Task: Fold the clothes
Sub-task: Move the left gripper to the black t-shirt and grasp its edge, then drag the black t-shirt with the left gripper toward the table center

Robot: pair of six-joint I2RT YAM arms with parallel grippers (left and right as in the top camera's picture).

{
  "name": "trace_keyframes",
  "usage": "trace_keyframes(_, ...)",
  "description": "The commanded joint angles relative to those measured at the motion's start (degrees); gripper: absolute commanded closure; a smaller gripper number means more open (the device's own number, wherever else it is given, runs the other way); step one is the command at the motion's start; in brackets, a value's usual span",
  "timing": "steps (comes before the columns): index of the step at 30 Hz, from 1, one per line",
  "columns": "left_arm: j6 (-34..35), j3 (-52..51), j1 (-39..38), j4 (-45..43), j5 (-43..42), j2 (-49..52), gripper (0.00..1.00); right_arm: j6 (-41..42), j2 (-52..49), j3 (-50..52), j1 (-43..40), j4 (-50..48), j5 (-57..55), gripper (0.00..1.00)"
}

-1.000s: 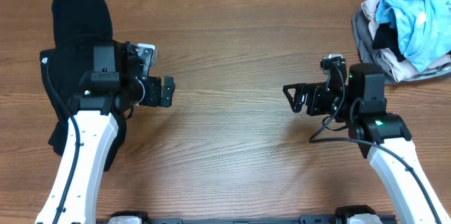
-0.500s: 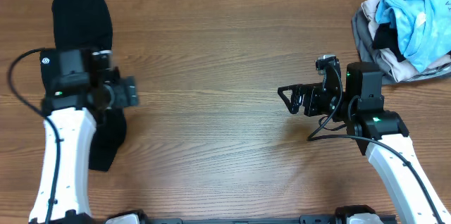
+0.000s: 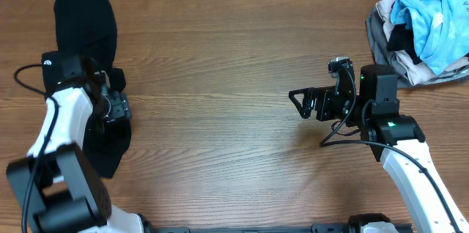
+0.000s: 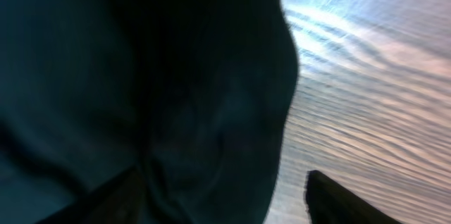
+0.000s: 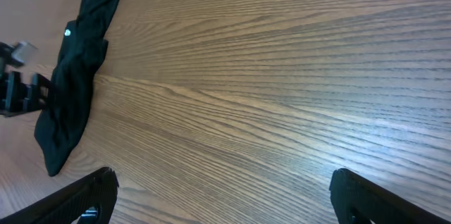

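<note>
- The black garment (image 3: pixel 84 20) lay stretched out down the left side of the table (image 3: pixel 220 57). Its long axis ran from the far edge toward the robot, and the little white logo (image 3: pixel 48 62) sat on its outer edge about halfway along.
- The left gripper (image 3: pixel 111 105) was right on top of it, around the middle of its length on the inner side. In the left wrist view dark cloth filled most of the shot, with bare wood only off to the right. The garment's edge ran down between the two fingertips (image 4: pixel 120 194).
- Those jaws stood apart with cloth under them. I honestly couldn't tell if they had any fabric pinched yet.
- The right gripper (image 3: pixel 297 103) hung over bare wood, well apart from the garment, jaws spread wide and holding nothing. It pointed left across the table, and the whole garment showed as a long strip far off in its wrist view.
- So the left arm was clearly the nearer one. My guess is the next move hinges on that inner edge, since a fold has to go across the long axis or bring one end over the other.
- The bundle of light-blue, grey and beige clothes (image 3: pixel 421 28) sat in the far right corner, well away from both claws.
</note>
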State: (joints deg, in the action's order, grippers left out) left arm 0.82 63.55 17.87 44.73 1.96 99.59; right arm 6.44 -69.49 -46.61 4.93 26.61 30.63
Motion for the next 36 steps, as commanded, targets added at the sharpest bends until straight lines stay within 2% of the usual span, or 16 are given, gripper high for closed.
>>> trace_keyframes(1,-0.9,1.1,0.1,-0.8,-0.1,3.7,0.31,0.2,0.2,-1.4,0.2,0.2,-1.2,0.0)
trace_keyframes(4,-0.8,1.1,0.1,-1.2,-0.2,5.2,0.42,0.2,0.2,-1.4,0.2,0.2,-1.2,0.0)
trace_keyframes(5,-0.8,1.1,0.1,-1.4,-0.2,5.3,0.49,0.2,0.2,-1.4,0.2,0.2,-1.2,0.0)
trace_keyframes(6,-0.5,1.1,0.0,-1.8,-0.6,5.3,0.75,0.2,0.1,-1.4,0.2,0.2,-1.5,0.0)
trace_keyframes(7,0.1,1.1,0.0,-2.1,-0.9,5.3,0.92,0.2,0.1,-1.4,0.2,0.2,-1.7,0.0)
trace_keyframes(10,0.7,1.1,0.0,-3.4,-3.3,5.3,0.96,0.2,0.0,-1.4,0.2,0.4,-1.9,0.01)
trace_keyframes(14,0.7,1.1,-1.0,-4.8,-6.3,5.3,0.96,0.2,0.0,-1.4,0.2,1.0,-1.9,0.04)
trace_keyframes(23,0.0,1.4,-6.9,-7.3,-6.1,5.3,0.96,0.5,0.0,-1.4,0.2,1.4,-2.1,0.12)
trace_keyframes(32,0.1,10.5,-18.4,-2.3,-6.2,5.3,0.96,1.1,0.0,-1.4,0.2,1.4,-2.1,0.13)
trace_keyframes(36,1.0,15.8,-25.5,-2.5,-10.0,5.3,0.96,1.1,0.0,-1.4,0.2,1.6,-2.1,0.17)
